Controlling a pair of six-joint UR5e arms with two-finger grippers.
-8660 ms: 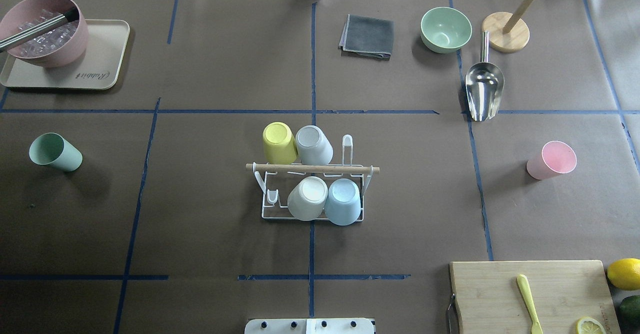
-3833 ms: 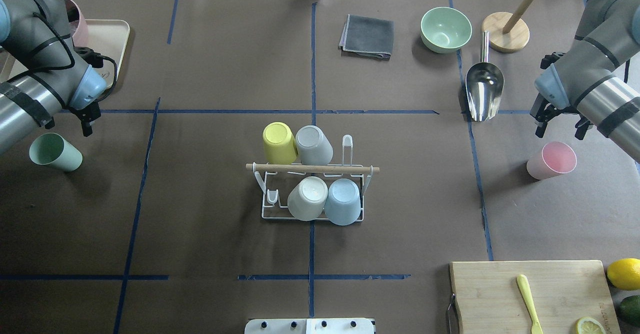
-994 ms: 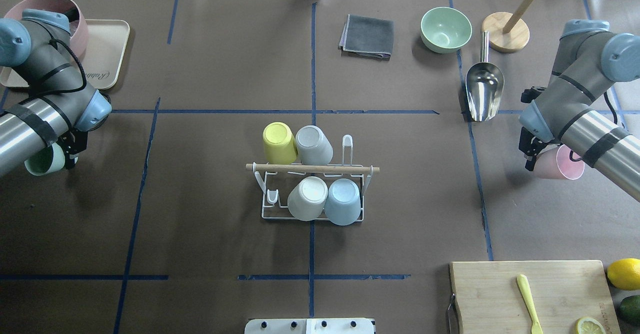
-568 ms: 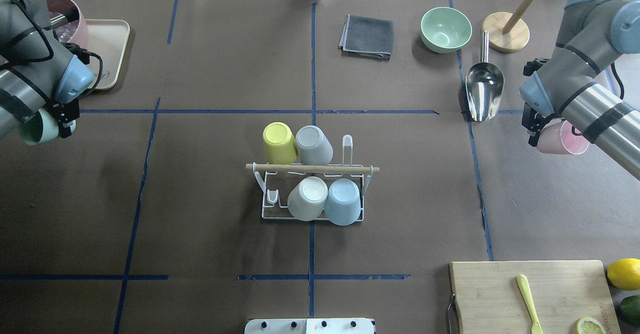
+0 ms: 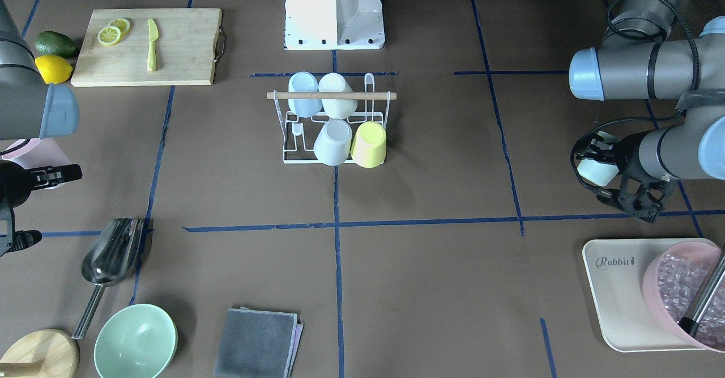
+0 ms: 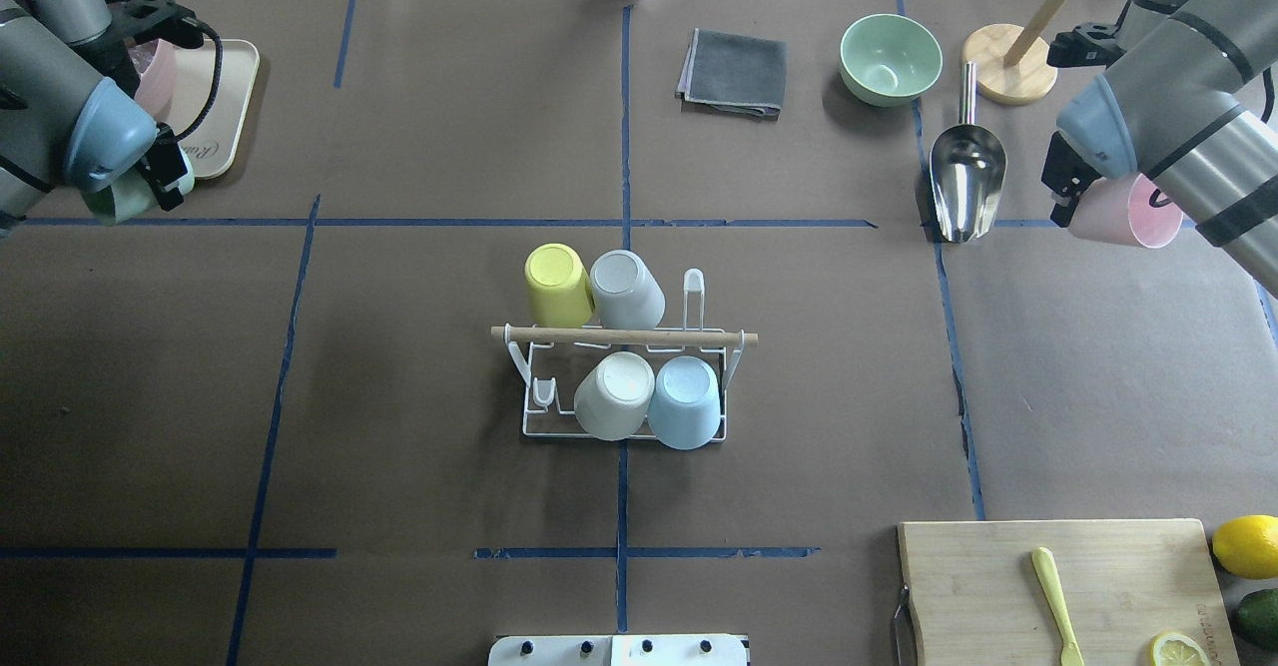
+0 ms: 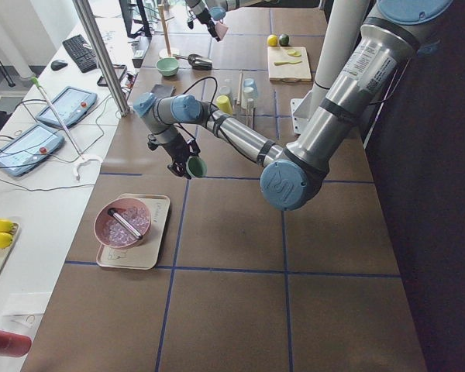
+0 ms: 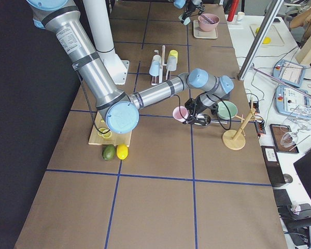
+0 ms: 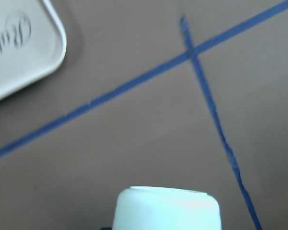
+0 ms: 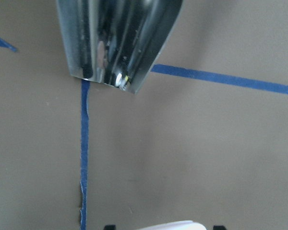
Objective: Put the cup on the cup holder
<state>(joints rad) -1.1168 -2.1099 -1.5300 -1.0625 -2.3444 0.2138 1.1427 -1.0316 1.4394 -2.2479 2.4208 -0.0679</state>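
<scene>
- Left gripper [image 6: 150,179]: jaws closed on the wall of the mint-green cup [image 6: 112,203], which lies tilted on its side in the grasp. The left wrist view shows only the cup's pale base, with brown tabletop [image 6: 419,127] and blue tape lines [image 6: 625,147] beyond.
- Right gripper [image 6: 1070,197]: jaws closed on the pink cup [image 6: 1128,212]. The cup is held roughly horizontal, with its mouth turned away from the table's centre.
- Both cups appear lifted clear of the tabletop, though no view shows the gap plainly.
- Near the left gripper: a beige tray [image 6: 225,97] carrying a pink bowl [image 5: 651,293].
- Just beside the right gripper: a metal scoop [image 6: 964,182] lying on a tape line. Its mouth fills the top of the right wrist view.
- Cup holder [image 6: 699,336]: stands at the tabletop's centre, well apart from both grippers.
- Four cups sit upturned on the holder: a yellow cup [image 6: 557,285] and a grey cup [image 6: 626,289] in the far row, an off-white cup [image 6: 614,394] and a light-blue cup [image 6: 686,401] in the near row.
- Two prongs stand uncovered, one in the far row [image 6: 693,287] and one in the near row [image 6: 542,391].
- Periphery: green bowl [image 6: 890,59], grey cloth [image 6: 733,72], wooden mug tree [image 6: 1010,62], cutting board [image 6: 978,586] with a yellow knife [image 6: 1053,591] and lemon slice [image 6: 1178,649], lemon [image 6: 1246,544], avocado [image 6: 1260,614].
</scene>
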